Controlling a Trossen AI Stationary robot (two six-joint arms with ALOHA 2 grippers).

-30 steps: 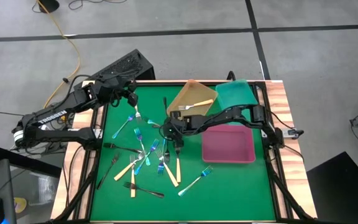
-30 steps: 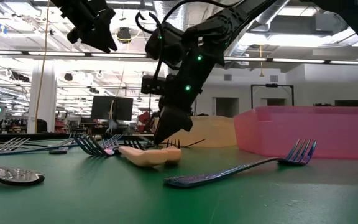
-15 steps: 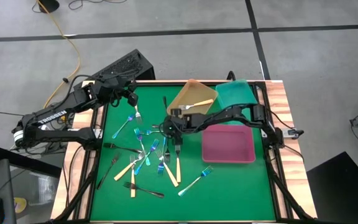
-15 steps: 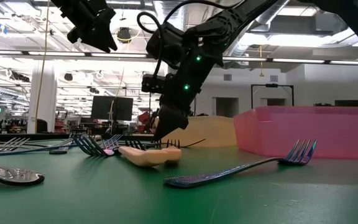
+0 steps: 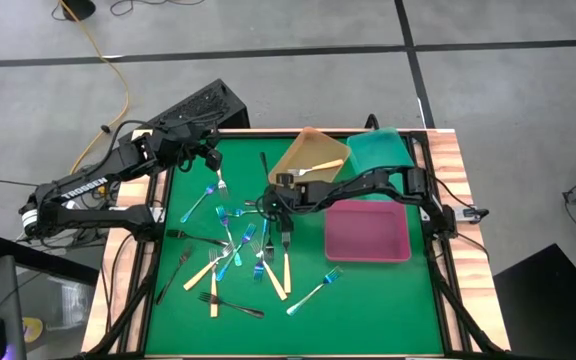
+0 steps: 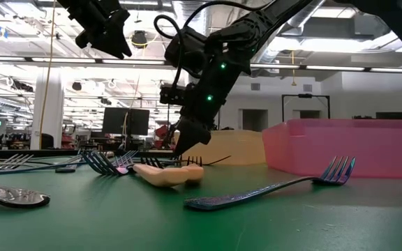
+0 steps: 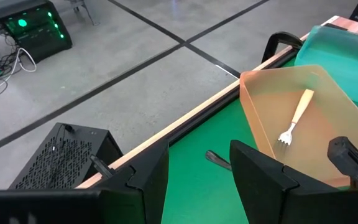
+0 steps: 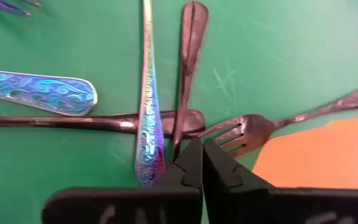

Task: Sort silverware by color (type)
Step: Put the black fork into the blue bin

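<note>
My right gripper is pinched together over crossed black forks, so lifting may snag the iridescent fork.

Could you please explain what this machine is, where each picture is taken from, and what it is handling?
Two dark robot arms work at a green table. One picture looks straight down, one level across the tabletop, and one from each wrist. Small forks lie scattered: cream-handled forks, shiny blue-teal forks and all-black forks. An orange tray holds one cream fork; a teal tray and a pink tray sit beside it. The right gripper is down among the forks, shut at a black fork's tip; whether it grips it is unclear. The left gripper waits open, raised.
</note>
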